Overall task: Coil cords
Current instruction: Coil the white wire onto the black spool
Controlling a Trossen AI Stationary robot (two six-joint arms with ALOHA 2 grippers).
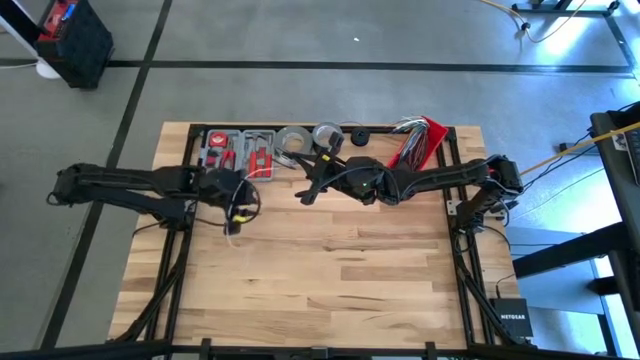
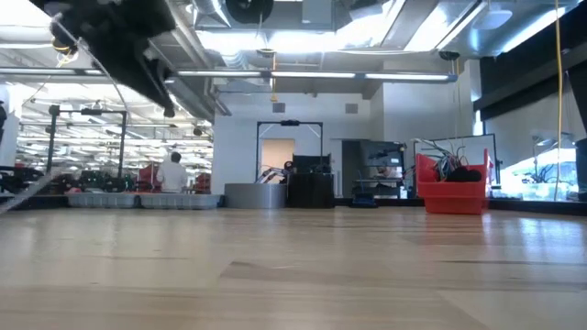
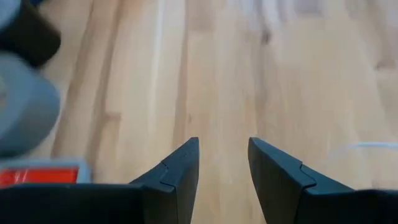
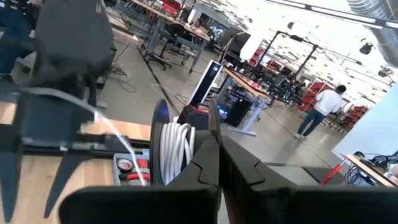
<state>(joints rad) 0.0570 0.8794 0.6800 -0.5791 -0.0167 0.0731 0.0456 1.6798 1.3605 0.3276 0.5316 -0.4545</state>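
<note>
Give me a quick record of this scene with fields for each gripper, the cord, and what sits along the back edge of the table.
left gripper: open, nothing between its fingers, above bare wood on the left part of the table
right gripper: shut, raised above the table's middle back
white cord: coiled in loops, seen just past the right gripper's fingers
back edge: tool tray, tape rolls, red bin

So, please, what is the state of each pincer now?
Left pincer: open, empty.
Right pincer: closed, holding white cord coil.
</note>
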